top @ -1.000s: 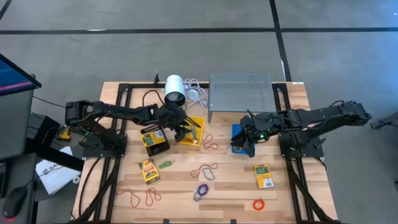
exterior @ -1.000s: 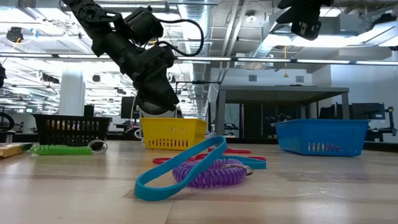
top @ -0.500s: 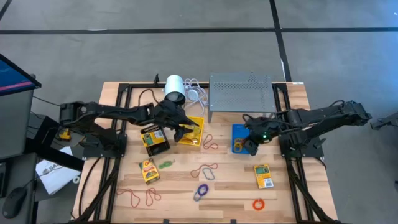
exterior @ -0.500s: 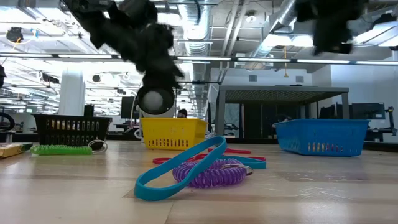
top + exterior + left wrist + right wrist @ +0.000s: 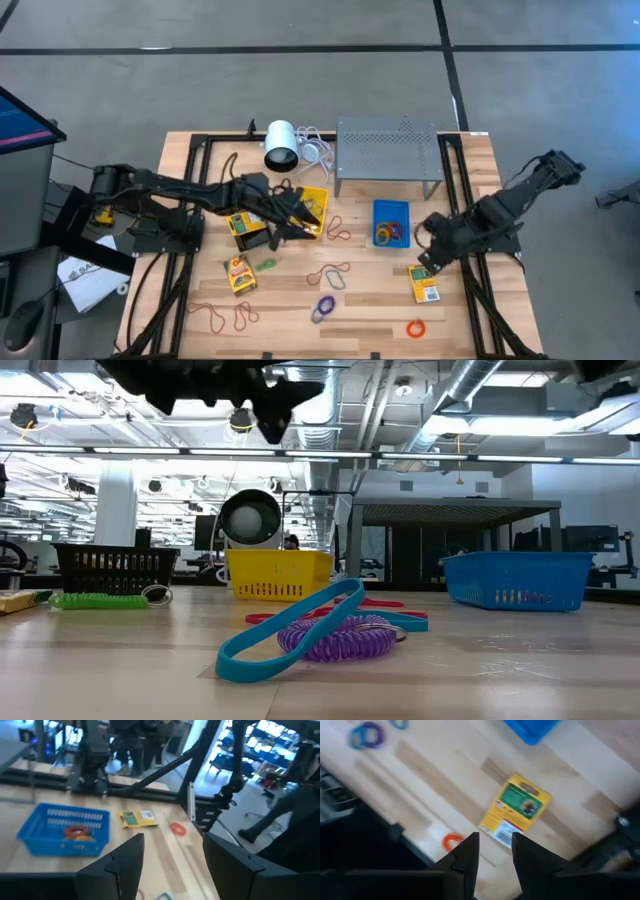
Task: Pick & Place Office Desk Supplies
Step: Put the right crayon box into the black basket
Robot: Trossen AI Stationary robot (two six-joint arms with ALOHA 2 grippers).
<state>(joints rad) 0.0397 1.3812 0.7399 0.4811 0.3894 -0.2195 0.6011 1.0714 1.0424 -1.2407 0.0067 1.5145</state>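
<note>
My left gripper (image 5: 300, 215) (image 5: 172, 840) hangs open and empty in the air over the yellow bin (image 5: 314, 207) (image 5: 278, 575), beside the black bin (image 5: 248, 226). My right gripper (image 5: 430, 252) (image 5: 492, 842) is open and empty above a yellow-and-green packet (image 5: 424, 283) (image 5: 517, 810) that lies flat on the table. The blue bin (image 5: 390, 222) (image 5: 65, 827) holds orange and red bands. A second packet (image 5: 240, 274) lies near the left. Loose bands lie on the wood: red (image 5: 215, 315), purple and blue (image 5: 323, 306) (image 5: 330, 635), orange (image 5: 416, 327) (image 5: 452, 840), green (image 5: 266, 264).
A white cylinder (image 5: 280, 146) with a white cable and a grey perforated stand (image 5: 388, 150) stand along the far edge. Black frame rails (image 5: 200, 170) run down both sides of the table. More red bands (image 5: 338, 231) lie beside the yellow bin. Bare wood shows between the blue bin and the near edge.
My right gripper has moved from above the blue bin toward the table's near edge and now hangs over the packet; the bands in the blue bin are uncovered. My left gripper has risen above the yellow bin and drawn slightly toward the near edge.
</note>
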